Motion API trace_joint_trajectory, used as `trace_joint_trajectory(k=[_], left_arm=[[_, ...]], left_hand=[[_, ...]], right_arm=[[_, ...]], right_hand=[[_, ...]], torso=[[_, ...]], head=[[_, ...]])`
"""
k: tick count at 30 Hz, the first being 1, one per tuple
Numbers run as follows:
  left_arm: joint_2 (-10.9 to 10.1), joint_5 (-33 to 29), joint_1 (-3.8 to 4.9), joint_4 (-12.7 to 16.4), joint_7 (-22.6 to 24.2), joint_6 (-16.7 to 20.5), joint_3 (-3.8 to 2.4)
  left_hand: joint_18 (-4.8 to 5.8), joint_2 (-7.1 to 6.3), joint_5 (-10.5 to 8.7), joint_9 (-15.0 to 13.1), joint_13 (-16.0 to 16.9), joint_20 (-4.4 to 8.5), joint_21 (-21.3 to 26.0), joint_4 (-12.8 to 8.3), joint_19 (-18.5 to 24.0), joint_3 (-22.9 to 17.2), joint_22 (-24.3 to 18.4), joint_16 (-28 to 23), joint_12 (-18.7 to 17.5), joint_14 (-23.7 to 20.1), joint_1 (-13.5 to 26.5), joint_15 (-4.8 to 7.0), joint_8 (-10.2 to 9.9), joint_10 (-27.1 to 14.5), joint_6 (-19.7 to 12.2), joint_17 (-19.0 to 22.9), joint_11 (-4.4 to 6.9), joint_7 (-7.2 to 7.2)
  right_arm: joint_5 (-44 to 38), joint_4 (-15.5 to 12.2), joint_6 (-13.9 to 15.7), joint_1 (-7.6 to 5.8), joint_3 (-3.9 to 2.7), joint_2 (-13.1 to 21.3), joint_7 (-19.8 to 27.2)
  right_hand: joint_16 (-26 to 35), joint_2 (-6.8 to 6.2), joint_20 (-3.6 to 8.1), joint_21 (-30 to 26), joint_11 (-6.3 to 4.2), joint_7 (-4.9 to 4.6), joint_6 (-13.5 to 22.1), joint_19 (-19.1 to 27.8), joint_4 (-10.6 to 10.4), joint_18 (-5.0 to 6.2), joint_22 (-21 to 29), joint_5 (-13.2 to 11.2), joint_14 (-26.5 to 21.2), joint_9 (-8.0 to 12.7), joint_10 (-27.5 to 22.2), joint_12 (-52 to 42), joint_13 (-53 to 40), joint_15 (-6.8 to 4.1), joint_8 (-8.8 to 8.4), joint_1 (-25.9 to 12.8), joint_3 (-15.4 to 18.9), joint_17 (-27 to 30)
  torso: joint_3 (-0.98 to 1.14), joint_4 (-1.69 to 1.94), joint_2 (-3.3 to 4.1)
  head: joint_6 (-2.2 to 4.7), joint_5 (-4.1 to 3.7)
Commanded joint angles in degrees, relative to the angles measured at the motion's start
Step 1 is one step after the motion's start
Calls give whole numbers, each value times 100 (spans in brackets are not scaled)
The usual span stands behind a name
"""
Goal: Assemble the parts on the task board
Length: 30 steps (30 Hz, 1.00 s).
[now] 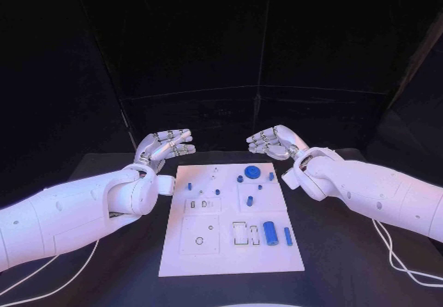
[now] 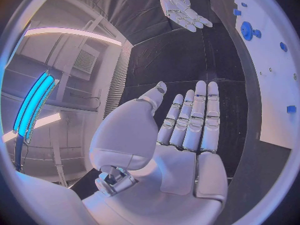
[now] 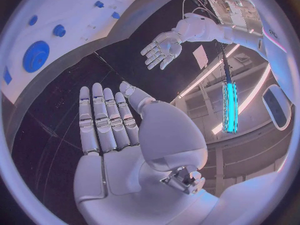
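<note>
The white task board (image 1: 231,256) lies in the middle of the black table. Blue parts rest on it: a round disc (image 1: 252,171) at the far end, small pegs (image 1: 189,186) beside it, and a thick cylinder (image 1: 271,233) with a thin bar (image 1: 287,236) on the near right. My left hand (image 1: 164,148) hovers off the board's far left corner, fingers apart and empty; its palm (image 2: 187,130) faces inward. My right hand (image 1: 275,143) hovers beyond the far right corner, also empty, with fingers stretched out (image 3: 106,120). The disc (image 3: 35,56) appears in the right wrist view.
Black table surface (image 1: 351,256) surrounds the board on all sides. White cables (image 1: 397,259) trail on the table by the right arm, and another cable (image 1: 56,268) by the left arm. A dark backdrop stands behind the table.
</note>
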<state>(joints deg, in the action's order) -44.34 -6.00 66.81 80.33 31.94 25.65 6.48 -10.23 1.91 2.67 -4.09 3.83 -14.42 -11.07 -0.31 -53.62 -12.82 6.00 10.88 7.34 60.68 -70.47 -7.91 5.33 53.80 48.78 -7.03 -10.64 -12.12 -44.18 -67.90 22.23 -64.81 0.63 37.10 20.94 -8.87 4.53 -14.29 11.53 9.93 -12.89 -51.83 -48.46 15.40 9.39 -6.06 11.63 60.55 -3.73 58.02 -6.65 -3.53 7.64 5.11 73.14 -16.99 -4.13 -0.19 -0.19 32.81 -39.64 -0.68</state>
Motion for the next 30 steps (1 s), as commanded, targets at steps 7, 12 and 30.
trace_joint_trajectory(k=[7, 12, 30], left_arm=[[-266, -1, 92, 461, -34, -561, -2], [-429, -1, 123, 694, -77, -716, -3], [-743, 0, 143, 1320, -134, -1067, -2]], left_hand=[[-38, 15, 17, 5, 17, 194, -133, -4, -520, -54, 34, 247, 128, 575, -65, 189, 137, 503, 459, -230, 142, -34], [-35, 11, 17, 15, 9, 211, -134, -16, -564, -73, 31, 255, 112, 606, -79, 202, 130, 524, 475, -261, 151, -26], [-31, -10, 17, 23, 3, 227, -125, -33, -602, -86, 23, 259, 94, 630, -85, 213, 123, 557, 500, -298, 161, -16]], right_arm=[[-2251, -199, -146, -215, -6, 164, -983], [-3353, -374, -425, -271, -7, 204, -1604], [-4978, -574, -641, -330, -12, 94, -2342]], right_hand=[[-918, -352, 763, 1374, -379, 220, -565, -1613, 47, 114, -649, 80, 2263, -12, 1079, 28, -45, -649, -82, 53, 52, -543], [-1513, -476, 952, 2012, -506, 308, -691, -1796, 43, 94, -1036, 234, 2589, -10, 1323, 43, -72, -784, -105, 76, 197, -953], [-4936, -731, 962, 3038, -556, 419, -430, -2043, -201, 99, -1628, 444, 2591, -10, 1057, 87, -183, -846, -131, -228, 418, -3897]], torso=[[-49, 42, 323], [-72, 77, 431], [-70, 132, 687]], head=[[60, -23], [76, -27], [134, -49]])
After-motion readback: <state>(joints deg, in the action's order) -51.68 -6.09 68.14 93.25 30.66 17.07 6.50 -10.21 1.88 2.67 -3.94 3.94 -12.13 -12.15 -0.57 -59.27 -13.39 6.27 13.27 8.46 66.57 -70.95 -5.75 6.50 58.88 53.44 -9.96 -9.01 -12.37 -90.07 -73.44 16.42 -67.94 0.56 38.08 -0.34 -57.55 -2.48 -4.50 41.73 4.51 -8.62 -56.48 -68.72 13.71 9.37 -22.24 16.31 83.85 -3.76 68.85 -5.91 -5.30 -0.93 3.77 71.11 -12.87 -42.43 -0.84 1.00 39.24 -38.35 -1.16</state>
